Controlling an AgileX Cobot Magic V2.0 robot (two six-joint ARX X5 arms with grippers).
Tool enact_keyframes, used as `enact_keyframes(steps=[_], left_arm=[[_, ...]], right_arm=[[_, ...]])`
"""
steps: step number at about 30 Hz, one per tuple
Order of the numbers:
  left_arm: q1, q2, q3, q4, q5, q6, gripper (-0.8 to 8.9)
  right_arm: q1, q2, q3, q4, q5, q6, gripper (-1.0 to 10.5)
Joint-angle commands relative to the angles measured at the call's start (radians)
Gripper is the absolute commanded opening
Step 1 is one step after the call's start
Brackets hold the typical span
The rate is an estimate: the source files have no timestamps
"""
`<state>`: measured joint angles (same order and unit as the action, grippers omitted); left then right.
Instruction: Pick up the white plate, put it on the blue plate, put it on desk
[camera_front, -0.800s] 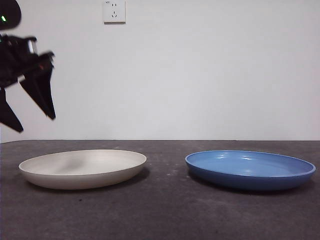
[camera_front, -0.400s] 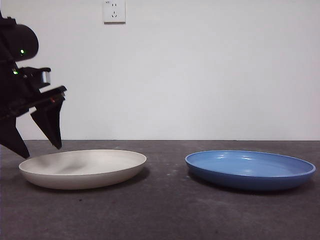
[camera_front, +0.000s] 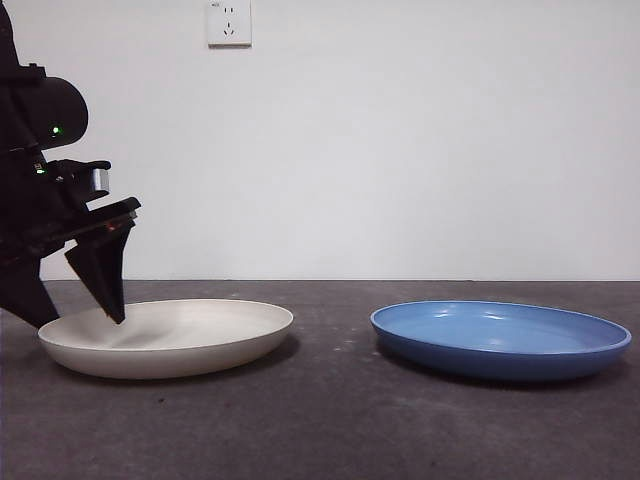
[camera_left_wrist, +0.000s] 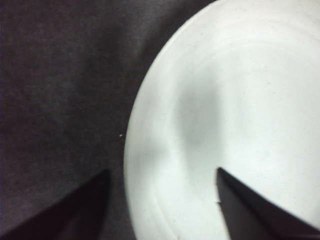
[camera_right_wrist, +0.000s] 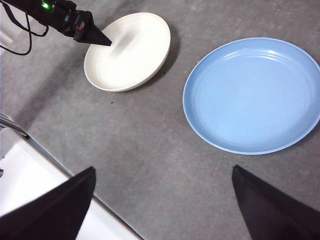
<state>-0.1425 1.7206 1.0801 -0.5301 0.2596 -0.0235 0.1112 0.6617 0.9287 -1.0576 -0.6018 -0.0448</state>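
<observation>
I hold the left tool (camera_front: 78, 320), spread wide, astride the round cream-white plate (camera_front: 170, 337)'s outer rim; the glossy blue plate (camera_front: 500, 338) sits well apart on the grey desk (camera_front: 330, 420); the right tool (camera_right_wrist: 162, 200) hangs released.

The white plate (camera_front: 165, 338) is a plain cream-white, matte and unpatterned, while the blue plate (camera_front: 500, 340) is glossy medium blue inside and darker blue on its outer wall. Both sit on a desk (camera_front: 330, 420) of dark grey-brown, faintly speckled. The left gripper (camera_front: 75, 290) is black with small green lights on its arm, against a pale off-white wall (camera_front: 420, 140) bearing a white socket (camera_front: 228, 22).
</observation>
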Motion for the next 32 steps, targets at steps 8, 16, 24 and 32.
enact_keyframes(steps=[8,16,24,32], left_arm=[[-0.002,0.015,0.022,-0.018,-0.006,-0.020,0.14],[-0.001,-0.021,0.026,-0.014,-0.007,-0.076,0.14],[-0.004,-0.203,0.031,-0.001,0.004,-0.136,0.14],[-0.103,-0.290,0.088,-0.002,0.060,-0.244,0.15]], right_arm=[[0.003,0.004,0.016,0.010,0.000,0.008,4.3],[0.003,0.003,0.016,0.009,0.000,0.008,4.3],[0.003,0.003,0.016,0.010,0.000,0.008,4.3],[0.003,0.003,0.016,0.011,0.000,0.020,4.4]])
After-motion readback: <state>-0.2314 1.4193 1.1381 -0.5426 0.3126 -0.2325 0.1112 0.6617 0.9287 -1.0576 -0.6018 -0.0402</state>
